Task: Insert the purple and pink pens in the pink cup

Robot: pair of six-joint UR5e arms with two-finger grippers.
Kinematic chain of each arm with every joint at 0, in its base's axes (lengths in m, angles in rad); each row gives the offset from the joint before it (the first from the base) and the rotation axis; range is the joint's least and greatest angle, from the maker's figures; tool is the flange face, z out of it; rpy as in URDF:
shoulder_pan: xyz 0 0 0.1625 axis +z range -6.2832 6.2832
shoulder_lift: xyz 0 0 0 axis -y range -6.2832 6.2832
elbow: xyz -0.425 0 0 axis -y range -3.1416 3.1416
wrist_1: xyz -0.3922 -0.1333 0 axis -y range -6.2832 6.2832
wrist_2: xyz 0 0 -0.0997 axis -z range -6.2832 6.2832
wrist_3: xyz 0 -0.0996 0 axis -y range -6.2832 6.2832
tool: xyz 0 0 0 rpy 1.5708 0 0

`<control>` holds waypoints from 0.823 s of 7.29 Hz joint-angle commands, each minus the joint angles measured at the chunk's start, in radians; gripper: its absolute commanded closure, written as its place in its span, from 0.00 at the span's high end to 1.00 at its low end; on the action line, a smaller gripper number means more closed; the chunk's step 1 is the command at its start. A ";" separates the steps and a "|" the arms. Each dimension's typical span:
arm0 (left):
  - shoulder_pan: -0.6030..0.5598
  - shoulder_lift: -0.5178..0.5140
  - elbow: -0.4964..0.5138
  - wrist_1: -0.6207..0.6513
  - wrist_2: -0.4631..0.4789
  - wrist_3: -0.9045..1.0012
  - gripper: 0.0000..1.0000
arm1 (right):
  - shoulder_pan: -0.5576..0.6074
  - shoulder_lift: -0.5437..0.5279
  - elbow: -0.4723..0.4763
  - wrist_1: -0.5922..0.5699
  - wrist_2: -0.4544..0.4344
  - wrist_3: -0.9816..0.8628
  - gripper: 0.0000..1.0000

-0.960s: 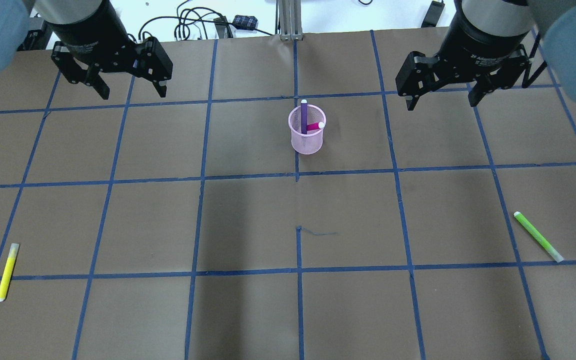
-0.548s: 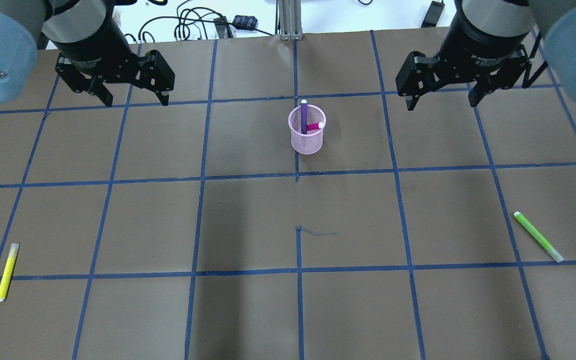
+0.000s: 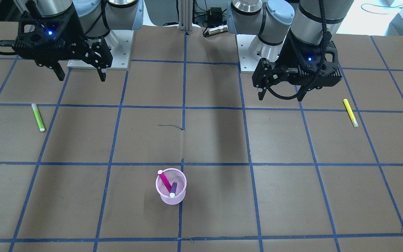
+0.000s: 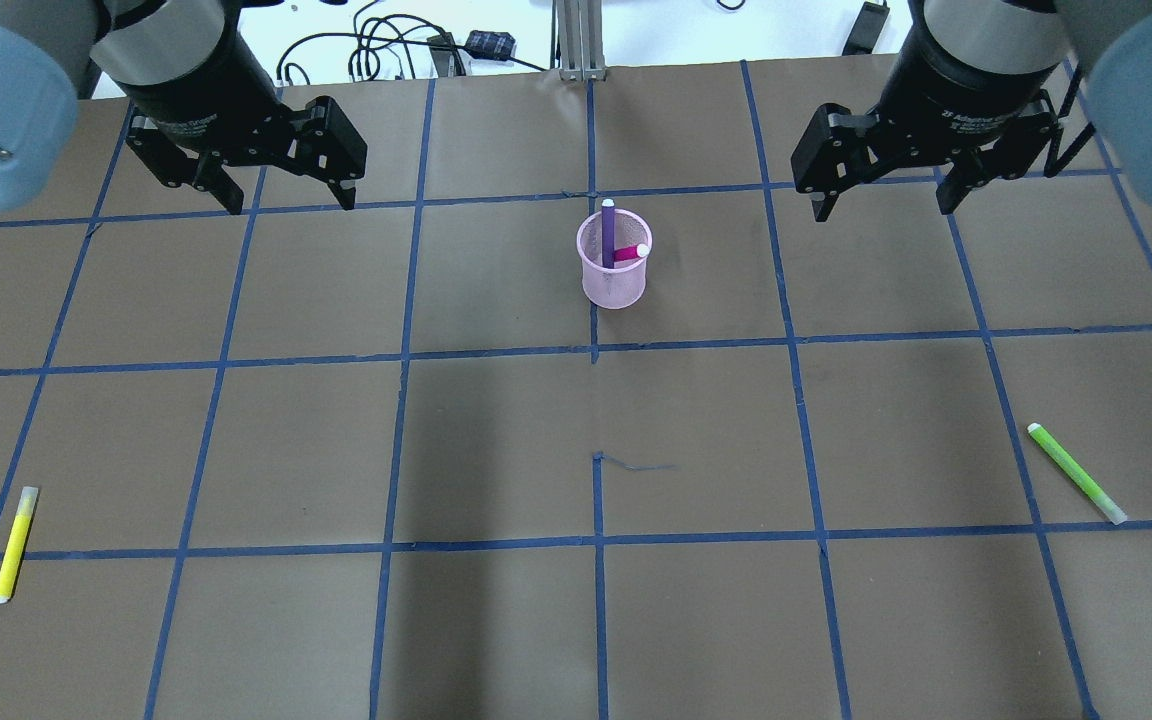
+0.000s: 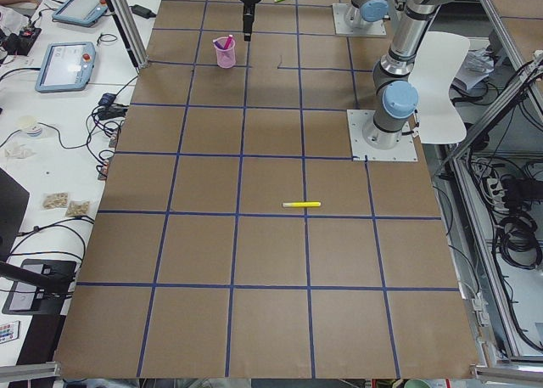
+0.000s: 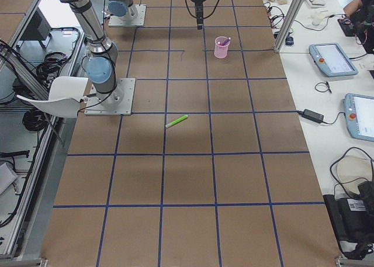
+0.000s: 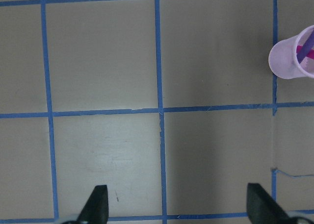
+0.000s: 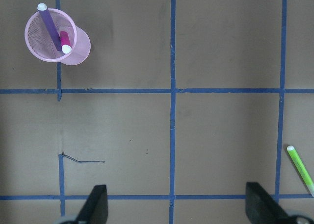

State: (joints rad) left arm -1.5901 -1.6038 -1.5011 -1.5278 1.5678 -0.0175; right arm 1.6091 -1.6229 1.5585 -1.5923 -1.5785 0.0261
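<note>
The pink mesh cup (image 4: 616, 290) stands upright at the table's far middle. The purple pen (image 4: 608, 235) and the pink pen (image 4: 626, 254) both stand inside it, leaning on the rim. The front-facing view also shows the cup (image 3: 171, 200) with the pink pen (image 3: 164, 180) and the purple pen (image 3: 174, 188) in it. My left gripper (image 4: 290, 203) is open and empty, hovering to the cup's left. My right gripper (image 4: 883, 208) is open and empty, hovering to the cup's right. The cup shows in the right wrist view (image 8: 81, 50) and at the edge of the left wrist view (image 7: 284, 67).
A yellow pen (image 4: 14, 545) lies near the table's near left edge. A green pen (image 4: 1076, 472) lies at the near right, also in the right wrist view (image 8: 300, 169). Cables (image 4: 386, 50) and a metal post (image 4: 576, 40) sit beyond the far edge.
My left gripper has moved a little to the right and lower in the overhead view, closer to the cup. The right gripper, the cup and the pens have not moved.
</note>
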 commanded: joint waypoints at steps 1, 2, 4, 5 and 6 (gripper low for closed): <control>0.041 0.010 0.008 -0.048 0.005 -0.001 1.00 | 0.000 0.000 -0.001 0.000 0.000 -0.002 1.00; 0.039 -0.011 0.021 -0.037 0.006 -0.007 1.00 | 0.000 0.000 -0.001 0.000 0.002 0.000 1.00; 0.041 -0.021 0.053 -0.054 0.011 -0.009 1.00 | 0.000 0.000 -0.001 0.000 0.000 0.000 1.00; 0.041 -0.019 0.051 -0.057 0.014 -0.007 1.00 | 0.000 0.000 -0.001 0.000 0.002 0.000 1.00; 0.039 -0.019 0.050 -0.063 0.012 -0.007 1.00 | 0.000 0.000 -0.003 0.000 0.002 0.002 1.00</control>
State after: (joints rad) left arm -1.5499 -1.6223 -1.4511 -1.5844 1.5806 -0.0249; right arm 1.6091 -1.6226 1.5565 -1.5923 -1.5774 0.0263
